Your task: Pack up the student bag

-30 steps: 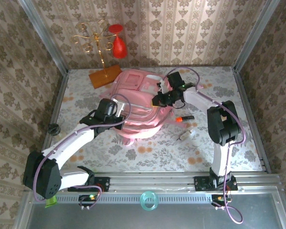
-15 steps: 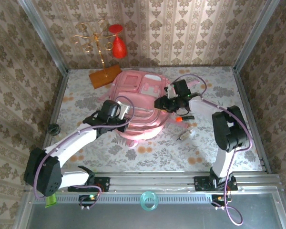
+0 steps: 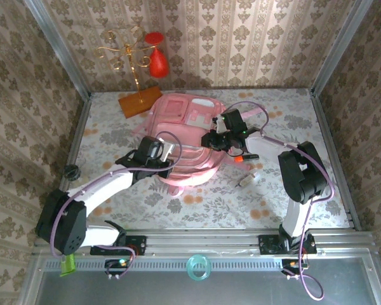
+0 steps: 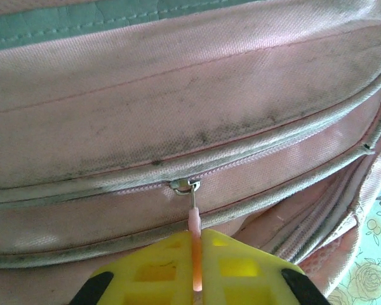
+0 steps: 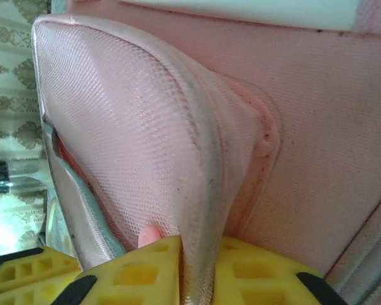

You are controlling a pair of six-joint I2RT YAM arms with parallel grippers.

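My left gripper point(image 4: 194, 264) has slid a little to the right along the near side of the bag over the last second. My right gripper point(image 5: 193, 270) has swung slightly nearer along its right edge.

The student bag point(image 3: 181, 127), a large soft pink fabric backpack with white-trimmed pockets, lies flat on the flower-patterned table point(image 3: 292, 121). It sits in the far middle, between my two arms.

My left fingers are pressed together on the thin pink zipper pull point(image 4: 194, 222), which hangs from the small metal slider point(image 4: 185, 185). My right fingers are clamped on a raised fold of the bag's pink mesh side panel.

I judge that I am working the main zipper, left hand drawing and right hand anchoring. I cannot tell which side of the slider is already parted.

To do it well, I should pull the tab along the line of the zipper track, low and parallel to the cloth. Pulling up and away would let the thin tab slip from my pads. My right grip should keep the fabric taut against the pull so the soft bag does not bunch or drag across the table.

An orange-tipped marker point(image 3: 246, 157) lies just beside the bag on the right, probably waiting to go in.

I can read no brand, label or writing anywhere on the bag.
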